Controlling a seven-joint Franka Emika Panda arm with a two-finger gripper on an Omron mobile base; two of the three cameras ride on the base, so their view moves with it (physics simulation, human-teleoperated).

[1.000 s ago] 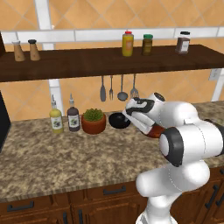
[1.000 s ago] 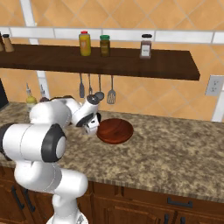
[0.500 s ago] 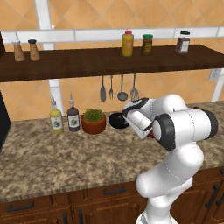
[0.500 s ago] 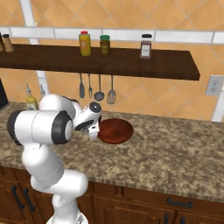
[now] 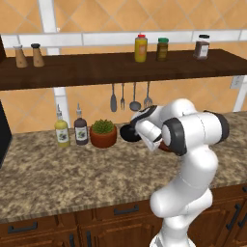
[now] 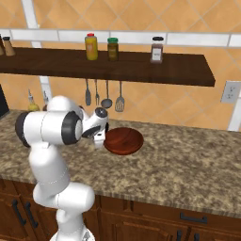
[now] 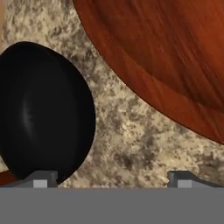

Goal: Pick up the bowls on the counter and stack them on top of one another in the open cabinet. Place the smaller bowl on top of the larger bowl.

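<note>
Your end effector [image 7: 111, 178] is spread open, holding nothing, low over the counter [image 7: 131, 144]. In the hand view, the smaller bowl [image 7: 41, 109] sits at 9 o'clock and the larger bowl [image 7: 162, 57] at 1 o'clock, apart.

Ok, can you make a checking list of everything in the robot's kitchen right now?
Surface: speckled granite counter, bowls resting on it.
Job's things: small black bowl and wide reddish-brown bowl side by side with a strip of counter between; neither is on the dark shelf yet.
Clutter: plant pot, two bottles, jars on the shelf, hanging utensils.
Grippers: gripper low over the gap between the bowls, fingers apart, holding nothing.
Cables: nothing seen.
Surroundings: tiled wall, wall outlet.
</note>
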